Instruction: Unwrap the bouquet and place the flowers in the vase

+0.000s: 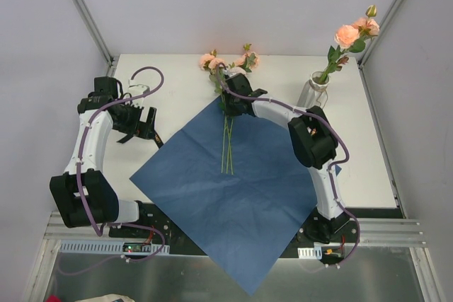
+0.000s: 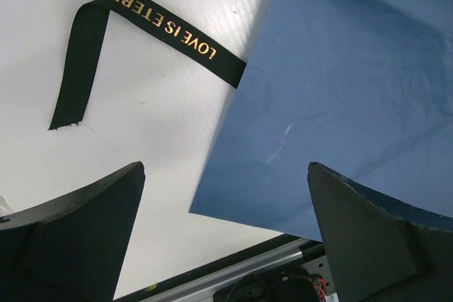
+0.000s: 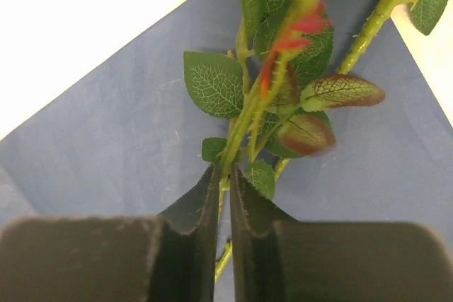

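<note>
The bouquet is unwrapped. Its blue paper (image 1: 233,189) lies flat, and peach-pink flowers (image 1: 212,61) rest across its far corner with their stems (image 1: 228,146) pointing toward me. My right gripper (image 1: 230,104) is shut on one green stem (image 3: 244,114) just below its leaves, jaws nearly together around it (image 3: 223,178). The vase (image 1: 313,92) stands at the back right and holds two roses (image 1: 354,32). My left gripper (image 1: 145,129) hangs open over the table to the left of the paper, with nothing between its fingers (image 2: 85,231).
The black ribbon (image 2: 92,40) with gold lettering lies loose on the white table, one end tucked under the edge of the blue paper (image 2: 354,83). The paper's near corner overhangs the table's front rail (image 1: 241,274). Frame posts stand at both back corners.
</note>
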{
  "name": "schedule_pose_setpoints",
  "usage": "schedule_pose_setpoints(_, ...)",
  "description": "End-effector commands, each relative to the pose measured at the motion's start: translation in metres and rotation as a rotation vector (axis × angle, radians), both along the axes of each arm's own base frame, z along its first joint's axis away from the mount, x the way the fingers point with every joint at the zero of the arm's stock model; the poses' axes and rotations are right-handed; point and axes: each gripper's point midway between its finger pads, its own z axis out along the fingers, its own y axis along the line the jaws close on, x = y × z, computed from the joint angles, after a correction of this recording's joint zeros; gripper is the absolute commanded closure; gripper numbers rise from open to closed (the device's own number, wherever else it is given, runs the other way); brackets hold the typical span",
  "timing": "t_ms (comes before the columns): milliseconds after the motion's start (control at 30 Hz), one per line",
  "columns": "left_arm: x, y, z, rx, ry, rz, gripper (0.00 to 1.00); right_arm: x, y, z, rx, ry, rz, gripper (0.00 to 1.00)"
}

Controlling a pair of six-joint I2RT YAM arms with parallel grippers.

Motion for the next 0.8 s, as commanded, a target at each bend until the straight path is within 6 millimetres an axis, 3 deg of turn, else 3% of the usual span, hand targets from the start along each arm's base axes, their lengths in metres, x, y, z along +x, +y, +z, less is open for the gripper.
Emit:
schedule_pose_setpoints(0,-0.003,0.002,0.007,0.014,-0.037,-0.013,0.01,0.004,-0.001,0.022,0.026,-0.059,-0.031,0.95)
schedule_pose_setpoints(100,-0.003,0.003,0.007,0.021,-0.04,-0.014,0.01,0.007,-0.001,0.051,0.067,-0.127,-0.045,0.99)
schedule_pose_setpoints(467,-0.006,0.002,0.007,0.022,-0.047,-0.018,0.01,0.001,0.003,0.086,0.069,-0.226,-0.039,0.99)
schedule_pose_setpoints(633,-0.004,0.003,0.006,0.025,-0.043,-0.019,0.01,-0.005,0.008,0.132,0.139,-0.336,-0.012,0.99)
schedule_pose_setpoints(700,-0.003,0.002,0.007,0.021,-0.046,-0.018,0.01,-0.002,0.005,0.133,0.114,-0.33,-0.023,0.99)
schedule_pose_setpoints(733,-0.003,0.001,0.009,0.016,-0.052,-0.02,0.01,-0.001,0.004,0.141,0.085,-0.312,-0.018,0.9)
schedule_pose_setpoints(767,-0.002,0.001,0.009,0.015,-0.052,-0.02,0.01,-0.001,0.003,0.135,0.053,-0.289,-0.022,0.82)
